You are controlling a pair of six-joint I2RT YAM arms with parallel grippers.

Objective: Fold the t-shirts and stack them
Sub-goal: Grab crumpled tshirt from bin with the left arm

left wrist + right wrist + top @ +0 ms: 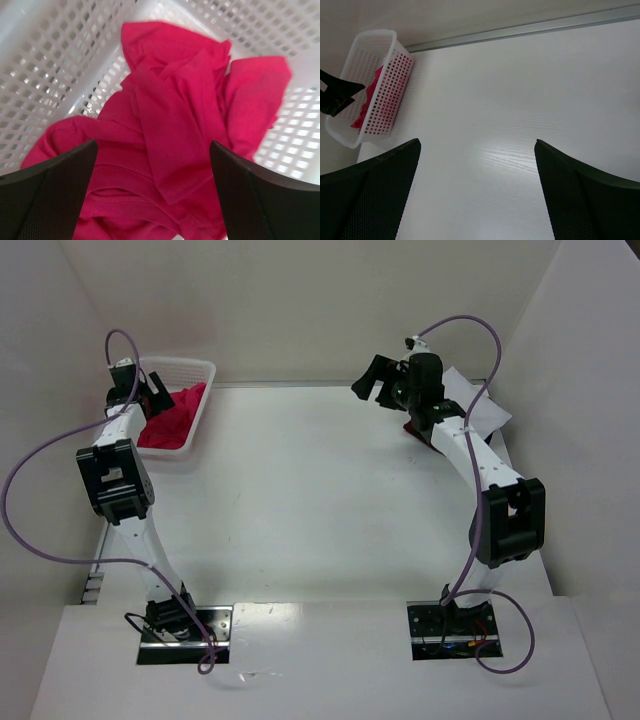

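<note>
There's a white plastic mesh basket [186, 365] parked in the far left corner of a white table [300, 500]. It's close to the silver strip [290, 384] along the back edge, with plain white walls [300, 300] all around.

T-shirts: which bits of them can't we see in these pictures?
- Red t-shirt: crumpled in the basket. The left wrist view cuts its bottom off, and the fingers of the left pincer cover its corners.
- White t-shirt: in the top view, the right arm hides part of it.
- Dark shirt: in the top view, only a sliver shows under that arm.
</note>
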